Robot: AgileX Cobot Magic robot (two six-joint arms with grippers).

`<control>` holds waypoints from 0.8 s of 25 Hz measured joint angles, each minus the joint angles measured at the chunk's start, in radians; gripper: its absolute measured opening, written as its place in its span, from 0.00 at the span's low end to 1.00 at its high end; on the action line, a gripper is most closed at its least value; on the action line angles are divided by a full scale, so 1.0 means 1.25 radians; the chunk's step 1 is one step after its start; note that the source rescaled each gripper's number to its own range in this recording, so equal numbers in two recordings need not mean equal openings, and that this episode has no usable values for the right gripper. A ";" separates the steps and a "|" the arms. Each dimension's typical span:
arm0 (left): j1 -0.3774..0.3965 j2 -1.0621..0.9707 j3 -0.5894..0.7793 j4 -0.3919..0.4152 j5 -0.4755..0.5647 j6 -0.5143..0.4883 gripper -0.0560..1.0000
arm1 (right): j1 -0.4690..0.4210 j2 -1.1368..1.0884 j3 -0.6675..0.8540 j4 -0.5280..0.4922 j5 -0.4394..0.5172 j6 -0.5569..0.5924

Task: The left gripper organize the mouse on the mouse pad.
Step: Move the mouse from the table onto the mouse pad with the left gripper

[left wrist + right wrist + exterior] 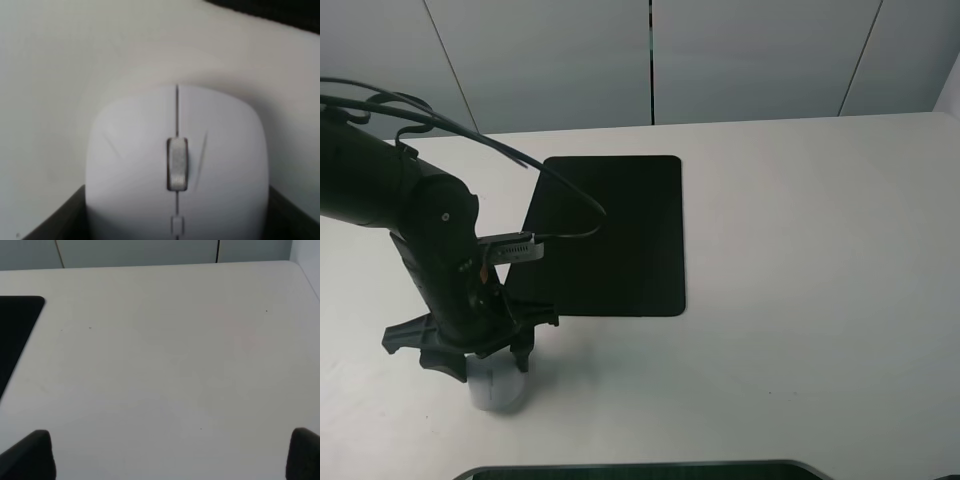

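Note:
The white mouse [501, 388] lies on the white table, in front of the near left corner of the black mouse pad [620, 235] and off it. My left gripper [487, 362] is down over the mouse. In the left wrist view the mouse [177, 160] fills the frame, its grey scroll wheel facing up, with a dark finger [55, 222] against each side; the gripper is shut on it. A strip of the pad [280, 12] shows beyond the mouse. My right gripper [170, 455] hovers open over bare table, with a corner of the pad [15, 330] to one side.
Black cables arch from the left arm [380, 190] over the pad's left edge. A dark flat object [640, 470] runs along the table's near edge. Grey wall panels [650, 60] stand behind the table's far edge.

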 joint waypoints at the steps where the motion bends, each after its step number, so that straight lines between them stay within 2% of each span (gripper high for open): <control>1: 0.000 0.000 0.000 -0.001 0.005 0.000 0.05 | 0.000 0.000 0.000 0.000 0.000 0.000; 14: 0.000 -0.136 0.001 -0.011 0.051 0.002 0.05 | 0.000 0.000 0.000 0.000 0.000 0.000; 20: 0.000 -0.163 -0.046 0.024 0.091 0.002 0.05 | 0.000 0.000 0.000 0.000 0.000 0.000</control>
